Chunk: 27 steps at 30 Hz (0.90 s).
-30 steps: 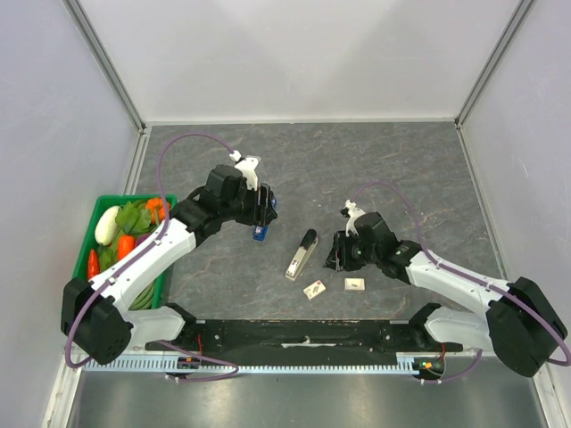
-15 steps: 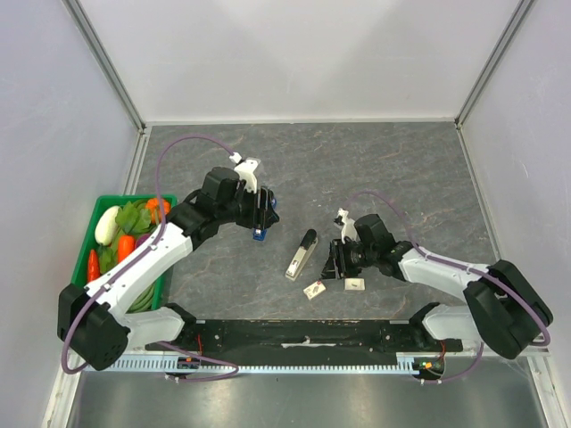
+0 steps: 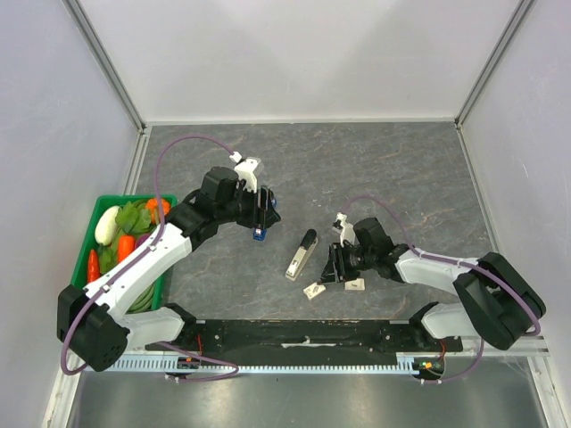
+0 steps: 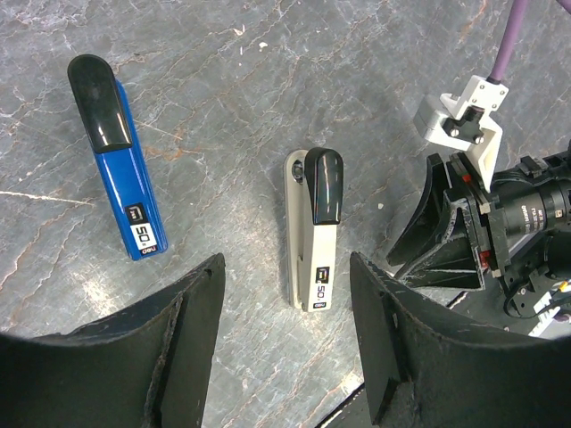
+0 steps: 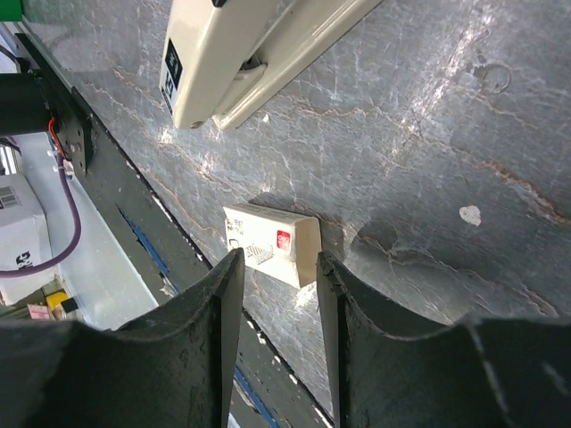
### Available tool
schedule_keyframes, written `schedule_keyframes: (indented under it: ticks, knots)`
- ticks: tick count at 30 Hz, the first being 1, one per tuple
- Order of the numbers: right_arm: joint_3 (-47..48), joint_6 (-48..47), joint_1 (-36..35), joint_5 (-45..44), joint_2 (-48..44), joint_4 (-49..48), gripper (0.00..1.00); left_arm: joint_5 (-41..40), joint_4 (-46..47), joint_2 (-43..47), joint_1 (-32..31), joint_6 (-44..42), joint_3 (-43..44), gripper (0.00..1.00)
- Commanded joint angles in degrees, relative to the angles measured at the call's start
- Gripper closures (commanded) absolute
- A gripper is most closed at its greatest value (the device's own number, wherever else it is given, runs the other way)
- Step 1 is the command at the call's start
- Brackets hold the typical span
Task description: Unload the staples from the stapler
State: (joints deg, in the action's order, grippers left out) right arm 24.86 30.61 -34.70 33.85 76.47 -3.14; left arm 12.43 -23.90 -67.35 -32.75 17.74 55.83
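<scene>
A beige stapler (image 3: 302, 254) with a black top lies shut on the grey table; it shows in the left wrist view (image 4: 317, 232) and the right wrist view (image 5: 241, 53). A blue stapler (image 3: 260, 227) lies to its left, also in the left wrist view (image 4: 116, 169). My left gripper (image 3: 264, 209) is open and empty above the blue stapler (image 4: 285, 357). My right gripper (image 3: 332, 269) is low over the table, just right of the beige stapler. It is open with a narrow gap (image 5: 278, 263), and its tips are at a small white staple box (image 5: 272, 242).
That staple box (image 3: 313, 290) and a second one (image 3: 355, 285) lie near the table's front edge. A green basket (image 3: 134, 198) of vegetables stands at the left. The black base rail (image 3: 294, 334) runs along the front.
My right gripper has moved left and toward the front edge, down to the staple box. The left arm has hardly moved.
</scene>
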Motion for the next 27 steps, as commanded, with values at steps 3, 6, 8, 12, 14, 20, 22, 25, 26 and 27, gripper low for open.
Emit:
schedule_keyframes:
  ticks: [3,6,8,12,14,20,22,25,26,27]
  knots:
    - [-1.13,1.03,0.16,2.19,0.52,-3.72,0.55,1.2,1.66,1.35,-0.03,1.51,-0.11,0.36]
    - [-1.48,1.47,0.16,2.72,1.05,-4.59,0.55,1.2,1.66,1.26,-0.03,1.51,-0.2,0.36]
    - [-1.75,1.99,0.16,3.33,1.31,-5.65,0.55,1.2,1.66,1.35,-0.12,1.51,-0.2,0.36]
    - [-1.75,2.26,-0.19,3.77,1.84,-6.0,0.57,1.11,1.66,1.43,-0.03,1.6,-0.2,0.36]
    - [-1.83,2.43,-0.37,3.86,2.28,-6.44,0.57,1.11,1.66,1.52,-0.03,1.51,-0.2,0.36]
    - [-2.1,3.14,-0.9,3.86,3.25,-7.76,0.62,1.02,1.58,1.7,-0.03,1.51,-0.2,0.36]
    - [-2.1,3.23,-0.98,3.86,3.51,-8.2,0.64,1.02,1.58,1.61,-0.03,1.42,-0.2,0.36]
    - [-2.19,3.58,-1.16,3.86,3.6,-8.38,0.69,1.02,1.58,1.7,-0.12,1.42,-0.29,0.36]
    - [-2.19,3.67,-1.07,3.95,3.51,-8.55,0.71,1.02,1.58,1.61,-0.03,1.42,-0.29,0.36]
    - [-2.19,3.75,-1.16,3.95,3.43,-8.38,0.73,1.02,1.58,1.52,-0.12,1.34,-0.29,0.36]
